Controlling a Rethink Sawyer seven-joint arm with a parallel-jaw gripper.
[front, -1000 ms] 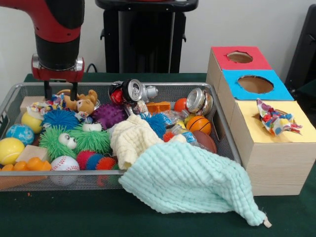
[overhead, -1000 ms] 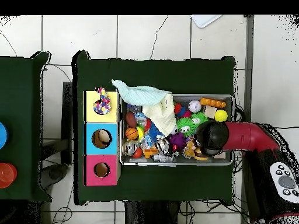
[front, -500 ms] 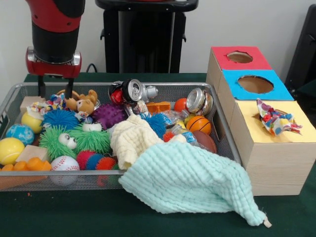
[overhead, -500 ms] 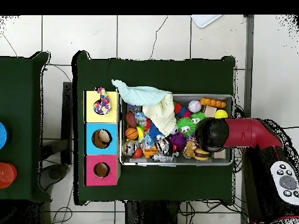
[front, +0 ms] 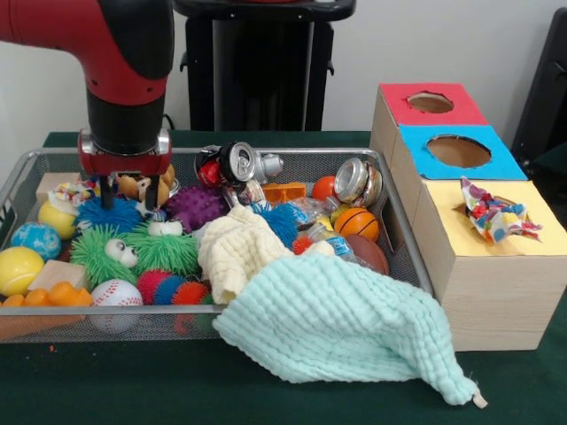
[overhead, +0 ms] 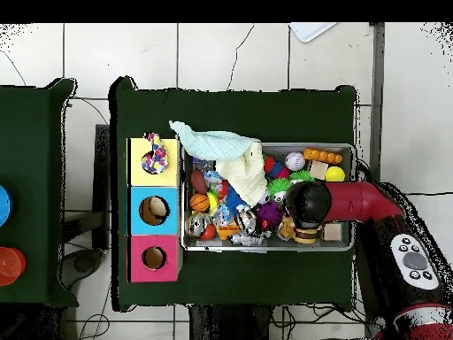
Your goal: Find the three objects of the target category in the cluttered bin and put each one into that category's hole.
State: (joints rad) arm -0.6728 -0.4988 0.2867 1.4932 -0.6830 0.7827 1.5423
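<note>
My gripper (front: 129,195) hangs open over the left back part of the wire bin (front: 306,165), its fingertips down among the toys. A brown plush bear (front: 135,185) shows between the fingers, with a blue spiky ball (front: 106,213) just below. A patterned cloth scrap (front: 75,189) lies to the gripper's left. A cream cloth (front: 235,250) lies mid-bin, and a mint cloth (front: 345,326) drapes over the front rim. Another patterned cloth (front: 494,215) sits in the yellow box's hole. In the overhead view the arm's wrist (overhead: 307,205) hides the gripper.
Three boxes stand beside the bin: red (front: 431,102), blue (front: 458,150) and yellow (front: 532,232), each with a hole on top. The bin also holds crushed cans (front: 237,163), spiky balls (front: 197,205), a baseball (front: 116,293) and other balls.
The gripper has moved right in the front view and come lower, from the bin's back left corner to the blue spiky ball. Nothing in the bin has shifted.
</note>
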